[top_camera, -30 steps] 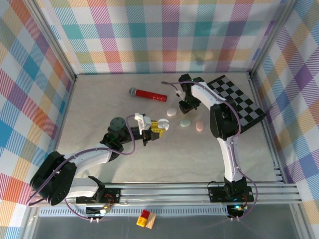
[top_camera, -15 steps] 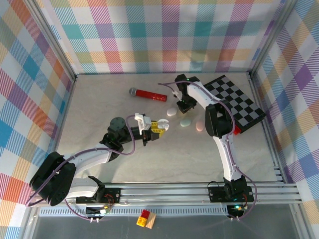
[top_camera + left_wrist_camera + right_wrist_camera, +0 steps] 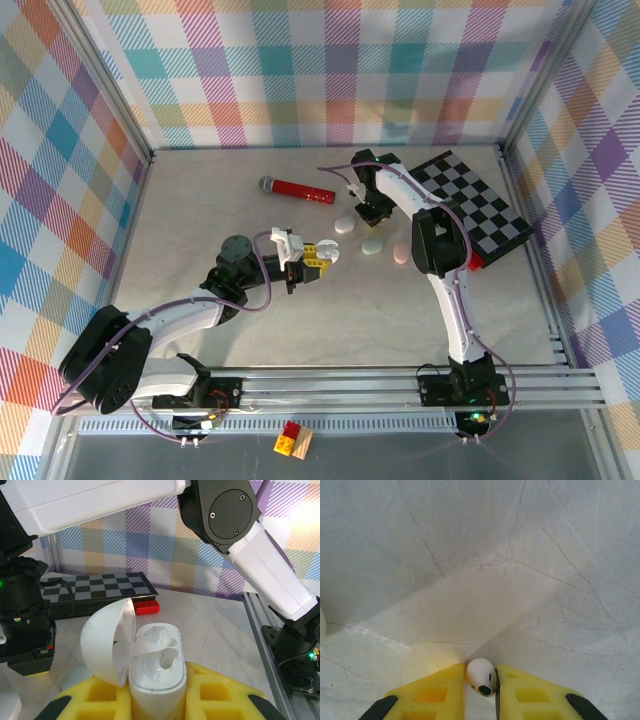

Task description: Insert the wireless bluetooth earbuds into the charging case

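White earbud (image 3: 479, 677) pinched low on the pale worktop (image 3: 520, 555) by the right claw (image 3: 481, 670), apart from the open charging case (image 3: 156, 655) clenched in the left claw (image 3: 157, 700); a firm, centred hold before lifting should prevent slipping.

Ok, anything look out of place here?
Nothing looks spilled or broken. One stray: a small red-and-yellow block sits off the table, beyond the rail at its near edge. The open charging case in the left end effector and the white earbud in the right end effector look normal.
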`<move>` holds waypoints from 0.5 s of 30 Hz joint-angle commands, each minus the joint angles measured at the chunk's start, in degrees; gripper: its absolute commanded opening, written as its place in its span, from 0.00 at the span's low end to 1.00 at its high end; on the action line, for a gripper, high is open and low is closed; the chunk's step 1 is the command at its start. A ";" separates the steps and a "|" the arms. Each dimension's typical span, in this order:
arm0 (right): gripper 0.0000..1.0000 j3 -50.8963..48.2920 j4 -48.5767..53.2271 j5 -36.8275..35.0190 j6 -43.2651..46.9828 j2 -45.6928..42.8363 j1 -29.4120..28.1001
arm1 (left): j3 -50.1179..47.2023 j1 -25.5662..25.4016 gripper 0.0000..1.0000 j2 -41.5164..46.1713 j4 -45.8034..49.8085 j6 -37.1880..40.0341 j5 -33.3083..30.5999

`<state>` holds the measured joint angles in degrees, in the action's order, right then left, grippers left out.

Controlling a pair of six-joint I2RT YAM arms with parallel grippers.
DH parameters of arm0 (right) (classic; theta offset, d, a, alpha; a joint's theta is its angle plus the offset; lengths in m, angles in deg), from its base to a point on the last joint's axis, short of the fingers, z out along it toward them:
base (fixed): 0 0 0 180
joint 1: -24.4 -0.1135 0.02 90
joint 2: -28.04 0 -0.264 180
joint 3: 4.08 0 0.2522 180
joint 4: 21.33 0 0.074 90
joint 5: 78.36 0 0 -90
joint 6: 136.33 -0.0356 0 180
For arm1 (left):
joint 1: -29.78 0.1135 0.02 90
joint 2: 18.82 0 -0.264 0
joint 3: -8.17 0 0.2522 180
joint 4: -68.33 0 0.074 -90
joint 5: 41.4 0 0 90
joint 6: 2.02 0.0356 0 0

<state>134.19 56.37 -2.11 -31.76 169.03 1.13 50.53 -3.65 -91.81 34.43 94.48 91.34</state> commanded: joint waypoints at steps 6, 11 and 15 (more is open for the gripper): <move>0.17 -7.88 -8.24 6.72 -5.16 -6.99 0.24 | 0.23 0.65 0.11 1.51 -0.16 1.49 0.23; 0.17 -13.68 -13.15 8.03 -7.80 -11.72 0.47 | 0.24 0.69 0.12 1.15 -0.13 1.69 0.14; 0.17 -20.71 -18.97 9.96 -11.63 -16.99 0.91 | 0.23 0.65 0.11 0.61 -1.01 1.52 -0.18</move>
<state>116.33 42.73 4.94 -39.34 156.90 1.57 50.53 -3.65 -91.70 34.65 95.12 91.30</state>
